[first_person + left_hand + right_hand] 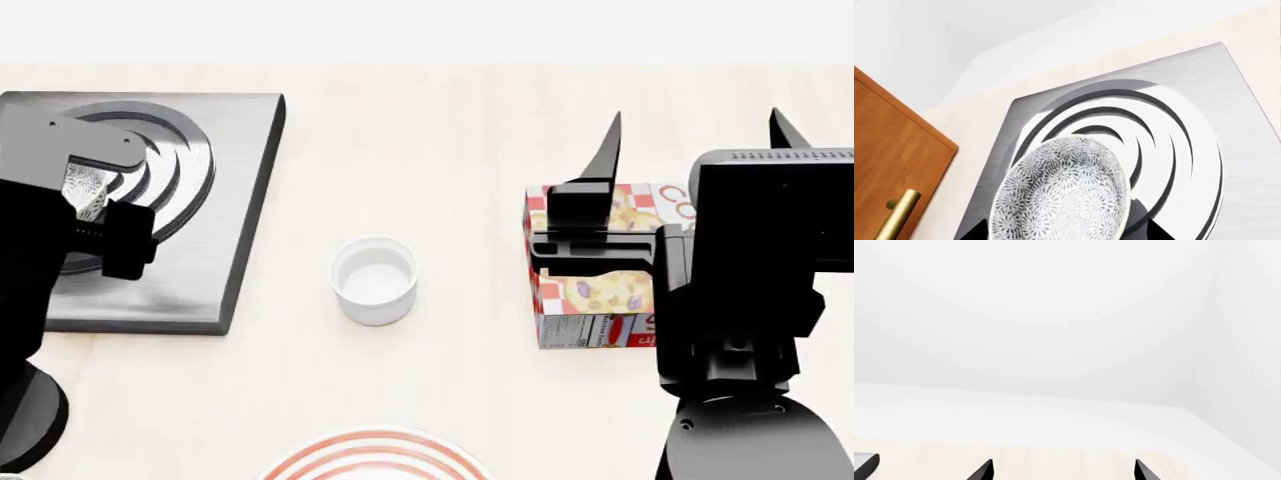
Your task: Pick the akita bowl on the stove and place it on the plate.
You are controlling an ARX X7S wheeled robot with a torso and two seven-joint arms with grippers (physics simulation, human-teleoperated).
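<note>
The akita bowl [1064, 195], white with a fine grey-black pattern, sits over the burner rings of the stove [1244, 100]. In the left wrist view it fills the space between the two black fingertips of my left gripper [1064, 236]. The jaws stand wide apart on either side of it, with a thin gap on one side. In the head view the bowl [84, 190] peeks out beside my left arm on the stove [247, 200]. The plate [374, 455], with red rings, shows at the near table edge. My right gripper [697, 115] is open, raised and holds nothing.
A small plain white cup [374, 280] stands mid-table between the stove and the plate. A red and white food box [594, 295] lies under my right arm. A wooden cabinet door [887, 150] with a brass handle [897, 215] is beside the stove.
</note>
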